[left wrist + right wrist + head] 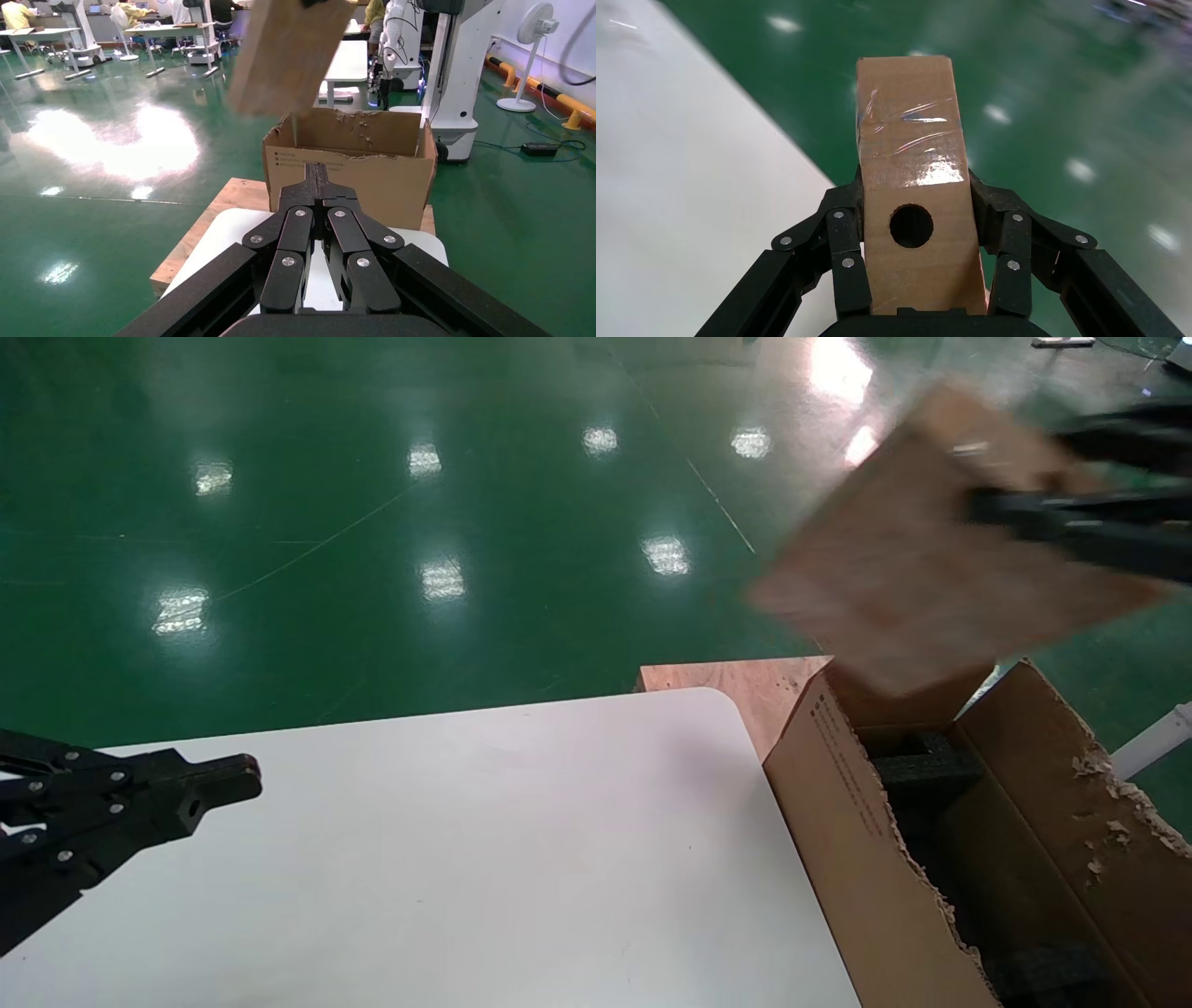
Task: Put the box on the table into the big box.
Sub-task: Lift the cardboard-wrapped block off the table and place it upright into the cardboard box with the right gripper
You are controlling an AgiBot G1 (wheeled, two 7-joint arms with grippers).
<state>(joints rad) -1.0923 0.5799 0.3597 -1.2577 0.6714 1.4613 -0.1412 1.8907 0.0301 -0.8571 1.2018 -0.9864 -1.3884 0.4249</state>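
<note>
At eight o'clock the left gripper (244,782) rests closed and empty over the table (466,859), while at two o'clock the right gripper (914,210) clamps the box (922,551) aloft, tilted above the big box (838,822), apparently for lowering in.

We saw the box (917,570) only as a blur above the big box (838,822), and the right pincer (987,477) holding it was smeared too and cut by the frame edge. The big box's near end ran out of view, its foam (922,770) half hidden.
</note>
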